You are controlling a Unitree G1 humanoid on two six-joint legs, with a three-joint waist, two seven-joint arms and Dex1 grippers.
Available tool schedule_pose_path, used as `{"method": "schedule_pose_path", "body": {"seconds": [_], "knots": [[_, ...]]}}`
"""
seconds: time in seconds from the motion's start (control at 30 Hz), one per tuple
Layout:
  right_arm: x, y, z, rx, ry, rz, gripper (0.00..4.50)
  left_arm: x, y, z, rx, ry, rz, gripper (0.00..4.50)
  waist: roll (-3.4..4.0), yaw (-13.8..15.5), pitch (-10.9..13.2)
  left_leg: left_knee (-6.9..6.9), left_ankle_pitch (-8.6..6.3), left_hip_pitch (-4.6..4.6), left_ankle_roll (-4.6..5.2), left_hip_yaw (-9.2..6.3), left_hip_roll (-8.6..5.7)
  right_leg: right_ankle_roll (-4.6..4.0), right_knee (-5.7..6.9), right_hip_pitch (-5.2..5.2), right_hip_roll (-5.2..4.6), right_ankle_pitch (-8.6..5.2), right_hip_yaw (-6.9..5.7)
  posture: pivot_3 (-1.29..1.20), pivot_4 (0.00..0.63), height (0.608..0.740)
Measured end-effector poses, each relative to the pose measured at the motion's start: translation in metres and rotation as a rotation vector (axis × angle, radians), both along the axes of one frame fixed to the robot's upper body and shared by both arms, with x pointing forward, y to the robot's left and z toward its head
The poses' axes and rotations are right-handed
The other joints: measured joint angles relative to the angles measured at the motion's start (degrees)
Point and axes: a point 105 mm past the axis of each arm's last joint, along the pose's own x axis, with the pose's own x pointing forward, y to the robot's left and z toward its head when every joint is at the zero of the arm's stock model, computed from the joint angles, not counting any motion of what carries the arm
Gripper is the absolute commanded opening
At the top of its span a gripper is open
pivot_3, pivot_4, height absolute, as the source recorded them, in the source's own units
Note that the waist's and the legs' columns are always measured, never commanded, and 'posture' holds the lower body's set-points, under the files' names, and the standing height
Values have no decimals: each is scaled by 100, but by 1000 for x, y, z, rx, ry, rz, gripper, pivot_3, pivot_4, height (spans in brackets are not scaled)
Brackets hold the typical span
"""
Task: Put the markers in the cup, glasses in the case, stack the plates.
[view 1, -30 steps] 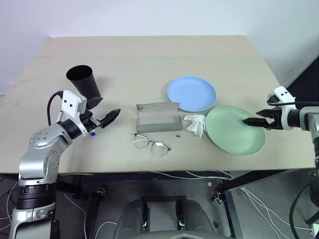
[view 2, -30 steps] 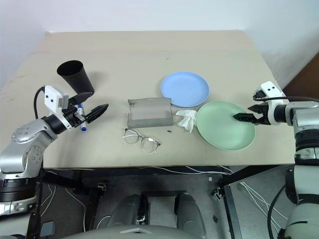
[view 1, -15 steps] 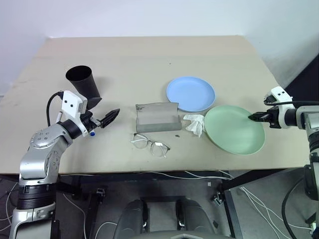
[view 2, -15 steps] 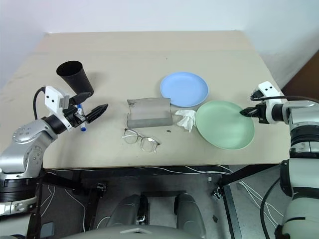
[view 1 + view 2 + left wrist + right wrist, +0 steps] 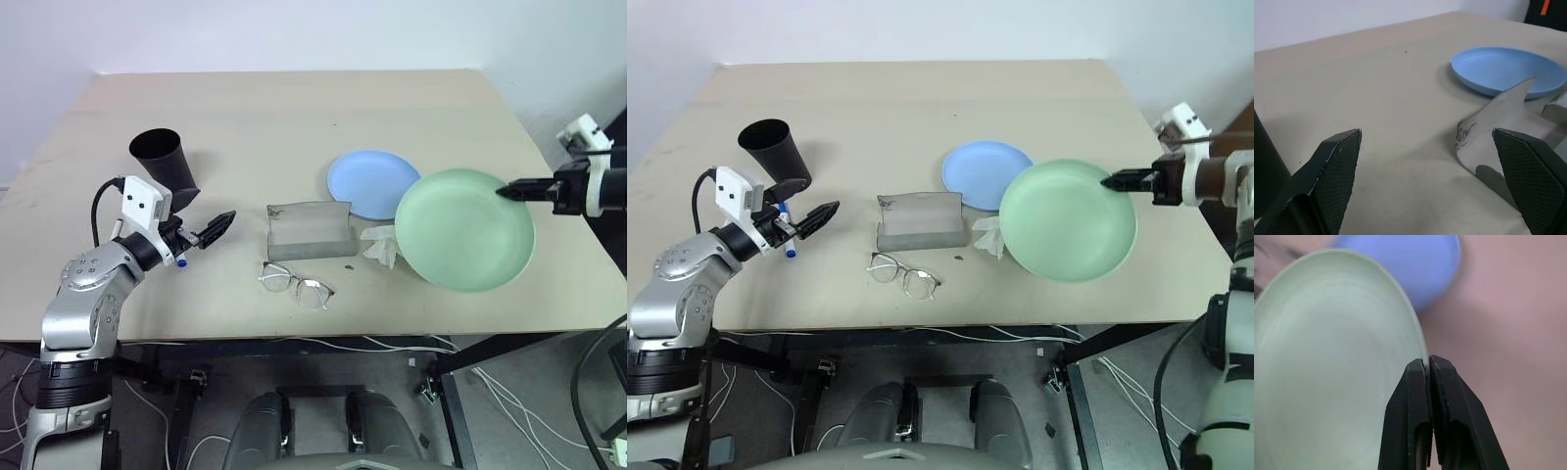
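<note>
Right hand [image 5: 1114, 180] pinches the mint green plate [image 5: 1068, 220] by its rim at three o'clock; plate hangs tilted above the desk [image 5: 921, 108], overlapping the pale blue plate [image 5: 982, 168] at ten o'clock. Stiff, light, slick; thin-rim pinch may slip. Left hand [image 5: 217, 228] wide, empty.

Two head views look forward and down over the whole table [image 5: 294, 117] from well above, a stereo pair sharing one scene. The left wrist view sits low, near the tabletop, facing level across it toward the blue plate [image 5: 1508, 68] and the case [image 5: 1493, 122] — both also in the head views. The right wrist view looks close along its fingers [image 5: 1415, 396] onto the green plate [image 5: 1327, 372] — blue plate behind.
</note>
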Motion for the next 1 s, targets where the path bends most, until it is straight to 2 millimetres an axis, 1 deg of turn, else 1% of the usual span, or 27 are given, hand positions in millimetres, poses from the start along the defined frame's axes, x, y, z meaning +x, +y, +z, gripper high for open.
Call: {"method": "schedule_pose_path", "body": {"seconds": [0.13,0.23,0.3,0.37,0.43,0.47,0.53,0.67,0.83,0.93,1.0], "knots": [[23,17,24,126,-88,-50,15,0,1,0,-3,-2,6,4500,2,-25,1,-2,0,-2,-1,6,-1,-6,0,-8,-5,3,9,0,150,740],[48,25,43,165,-183,-166,15,0,2,0,-5,-3,17,4500,2,-24,1,-10,2,-11,-5,10,-1,-7,0,-23,-8,3,14,0,150,740],[62,29,47,177,-216,-254,15,0,3,0,-6,-4,24,4500,2,-18,1,-16,4,-25,-9,11,-3,-7,1,-39,-10,4,15,0,150,740],[71,29,43,184,-214,-339,15,-1,5,0,-6,-4,32,4500,2,-2,0,-18,6,-50,-10,10,-4,-7,1,-63,-12,4,14,0,150,740],[79,31,29,187,-178,-419,15,-2,5,-1,-7,-4,40,4500,2,11,0,-13,10,-91,-16,8,-7,-7,2,-96,-14,5,12,0,150,740],[82,32,22,189,-159,-451,15,-2,6,-1,-7,-5,44,4500,2,11,0,-12,20,-102,-34,9,-11,-6,2,-106,-16,5,11,0,150,740],[88,38,9,192,-130,-504,15,-3,6,-1,-6,-5,51,4500,2,3,1,-13,22,-105,-35,16,-13,-5,1,-108,-16,6,11,0,150,740],[98,57,-8,163,-98,-541,15,-5,7,-3,-5,-3,61,4500,2,-20,1,-10,17,-103,-22,17,-12,-4,11,-108,-11,6,5,0,150,740],[104,77,-20,152,-73,-545,15,-9,7,-2,-2,-10,70,4500,2,-19,1,6,13,-99,-13,13,-4,5,25,-103,11,11,5,0,150,740],[104,84,-34,118,-34,-546,15,-10,8,-3,-2,-10,84,4500,2,-13,1,23,12,-100,-12,8,-2,7,29,-98,14,15,5,0,150,740],[102,85,-42,108,-3,-546,15,-11,11,-5,-3,-5,100,4500,3,-15,1,28,11,-101,-10,9,-2,7,29,-97,14,18,5,0,150,740]]}}
